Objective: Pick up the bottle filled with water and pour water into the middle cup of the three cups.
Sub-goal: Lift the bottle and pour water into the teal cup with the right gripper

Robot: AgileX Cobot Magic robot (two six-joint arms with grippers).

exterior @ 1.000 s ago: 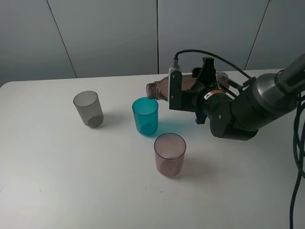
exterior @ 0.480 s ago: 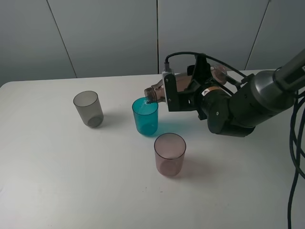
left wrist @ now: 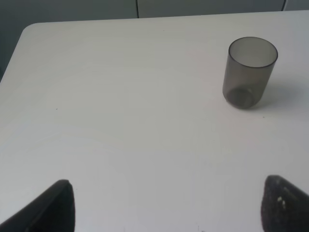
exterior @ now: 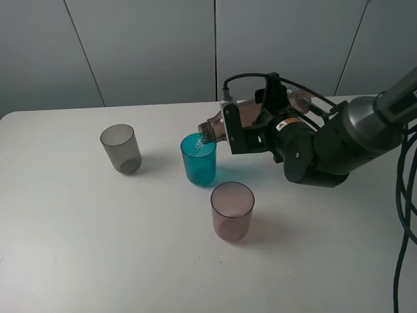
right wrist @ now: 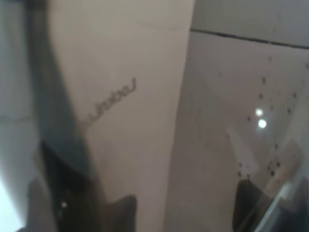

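The right gripper (exterior: 242,125) is pinched on the bottle (exterior: 215,128), which is tipped almost level above the table (exterior: 78,248). The neck sits a little lower than the base, and the mouth is just over the far right rim of the teal cup (exterior: 199,166). A thin run of water (exterior: 197,145) falls from the mouth into that cup.

The teal cup stands in the middle of the three. The grey cup (exterior: 120,149) is well off to its left. The pink cup (exterior: 232,210) is nearer the camera and a little to the right. All three are upright and apart from one another.

In the right wrist view the bottle's (right wrist: 130,96) brownish wall fills nearly the whole picture, with faint lettering on it and blurred dark fingers (right wrist: 63,193) at its sides.

The left gripper (left wrist: 169,212) is out of the high view. Its wrist view shows two dark fingertips (left wrist: 55,208) spread wide, holding nothing, over bare table (left wrist: 120,106) — the grey cup (left wrist: 249,72) stands ahead of them, well apart.
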